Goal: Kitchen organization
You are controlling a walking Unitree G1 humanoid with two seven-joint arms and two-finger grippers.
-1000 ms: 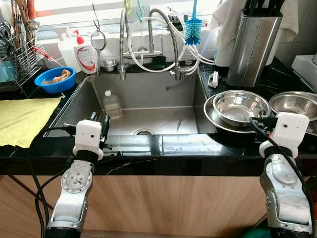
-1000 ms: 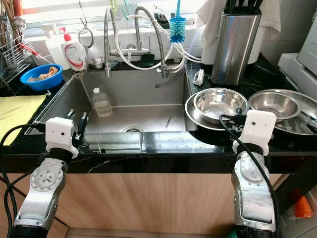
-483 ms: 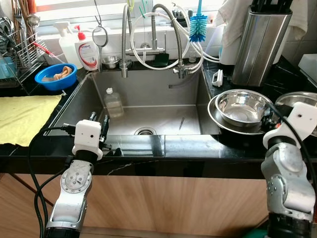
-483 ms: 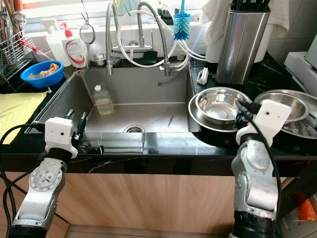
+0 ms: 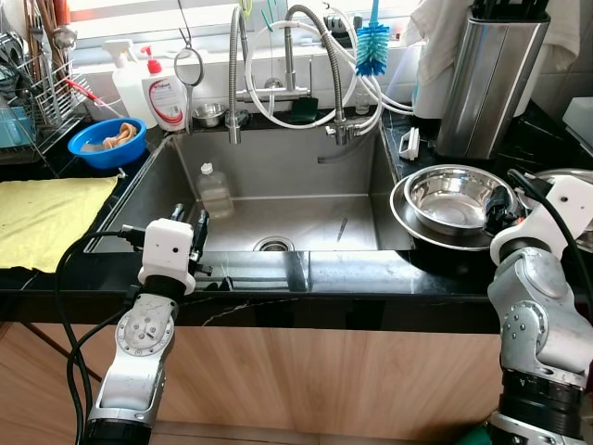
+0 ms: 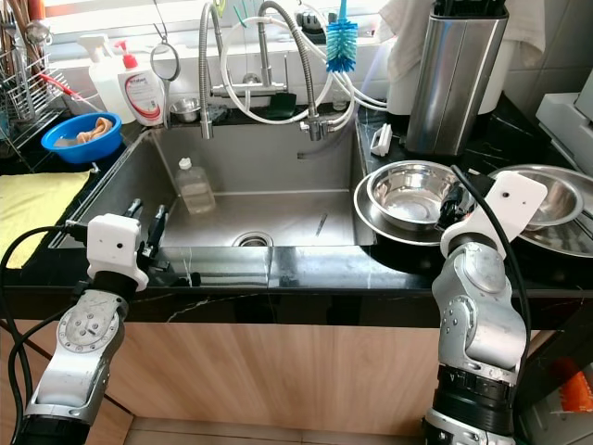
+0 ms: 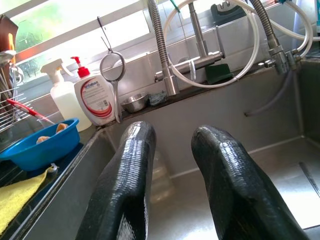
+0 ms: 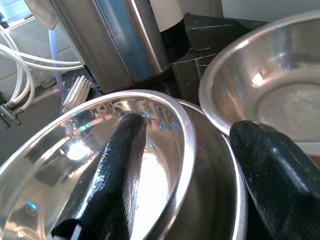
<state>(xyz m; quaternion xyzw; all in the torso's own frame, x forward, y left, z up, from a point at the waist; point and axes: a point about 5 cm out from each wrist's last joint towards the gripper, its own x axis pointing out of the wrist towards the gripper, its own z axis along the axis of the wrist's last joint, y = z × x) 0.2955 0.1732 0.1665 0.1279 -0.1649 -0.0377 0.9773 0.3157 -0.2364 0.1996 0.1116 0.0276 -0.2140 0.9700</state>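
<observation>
A steel bowl [image 5: 452, 197] sits inside a wider steel dish [image 5: 405, 222] on the black counter right of the sink [image 5: 278, 218]. A second steel bowl [image 6: 547, 190] lies farther right. My right gripper [image 5: 500, 206] is open at the first bowl's near right rim. In the right wrist view one finger [image 8: 115, 165] is inside that bowl [image 8: 55, 165] and the other finger [image 8: 272, 165] is outside it, toward the second bowl [image 8: 270, 95]. My left gripper [image 5: 188, 224] hovers at the sink's front left edge, open, with nothing between its fingers [image 7: 130, 165].
A clear plastic bottle [image 5: 213, 190] stands in the sink. Behind it are the hose faucets [image 5: 310, 56] and a blue brush [image 5: 372, 46]. A tall steel knife block [image 5: 486, 79] stands behind the bowls. On the left are a yellow cloth [image 5: 46, 213], a blue bowl [image 5: 105, 146] and soap bottles [image 5: 165, 93].
My right gripper has swung forward and tilted over the rim of the nearer steel bowl. The left arm has barely moved. The camera has shifted slightly.
</observation>
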